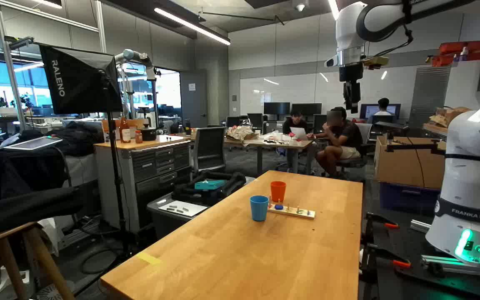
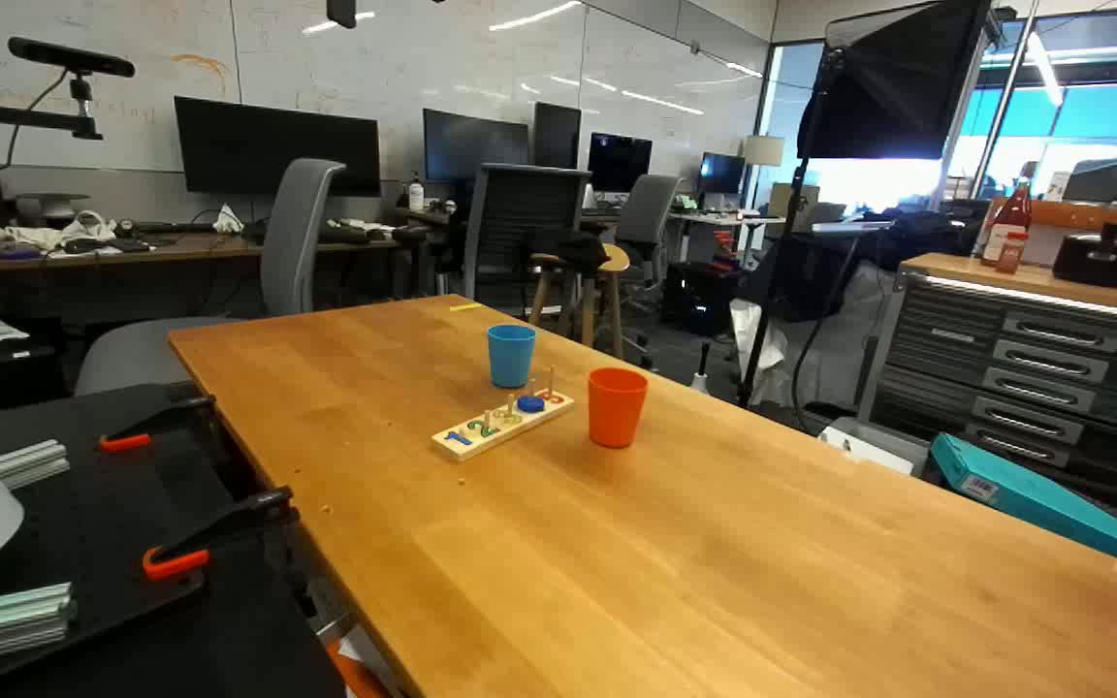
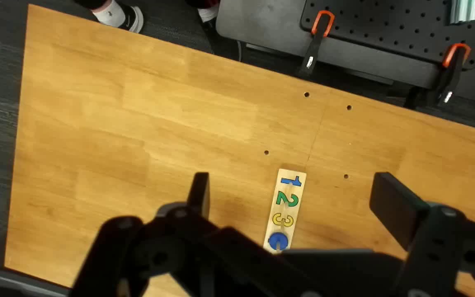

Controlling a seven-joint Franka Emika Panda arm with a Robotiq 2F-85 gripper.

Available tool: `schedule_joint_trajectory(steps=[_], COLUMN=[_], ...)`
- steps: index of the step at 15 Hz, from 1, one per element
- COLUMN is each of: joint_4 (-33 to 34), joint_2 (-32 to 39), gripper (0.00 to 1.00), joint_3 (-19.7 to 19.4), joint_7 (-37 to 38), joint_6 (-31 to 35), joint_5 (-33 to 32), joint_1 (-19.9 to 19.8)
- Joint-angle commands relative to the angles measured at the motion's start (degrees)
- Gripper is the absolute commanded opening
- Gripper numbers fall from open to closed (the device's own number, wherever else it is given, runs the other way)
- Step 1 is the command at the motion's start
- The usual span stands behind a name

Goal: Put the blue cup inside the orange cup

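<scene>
White arm (image 1: 349, 29) high, tool (image 1: 351, 107) pointing seemingly straight down, fingers (image 3: 396, 206) apart

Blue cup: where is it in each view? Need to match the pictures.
Exterior view: blue cup, below and slightly right of picture centre.
Exterior view: blue cup, near picture centre, slightly left.
Wrist view: not visible; can't tell whether the gripper hides it.
Shared landmark: numbered peg board, near the cup in both exterior views, below and right of centre in the wrist view.
</scene>
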Motion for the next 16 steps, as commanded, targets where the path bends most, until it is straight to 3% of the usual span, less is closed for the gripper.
schedule_joint_trajectory(steps=[1, 5, 9, 10, 11, 16], joint_4=[0.25, -1.13, -8.77, -10.41, -10.90, -7.15], joint_2=[-0.03, -0.15, 2.71, 4.55, 7.03, 25.34], gripper=[1.00, 1.00, 1.00, 0.93, 0.99, 1.00], joint_3=[-0.67, 0.55, 6.65, 8.63, 10.80, 19.99], joint_7=[0.43, 1.34, 5.00, 7.17, 9.64, 24.94], joint_6=[-0.24, 1.23, 13.38, 17.54, 20.28, 30.74], joint_5=[-0.37, -1.64, -4.83, -5.75, -6.48, -12.57], joint_1=[0.94, 1.16, 5.06, 5.88, 6.65, 6.79])
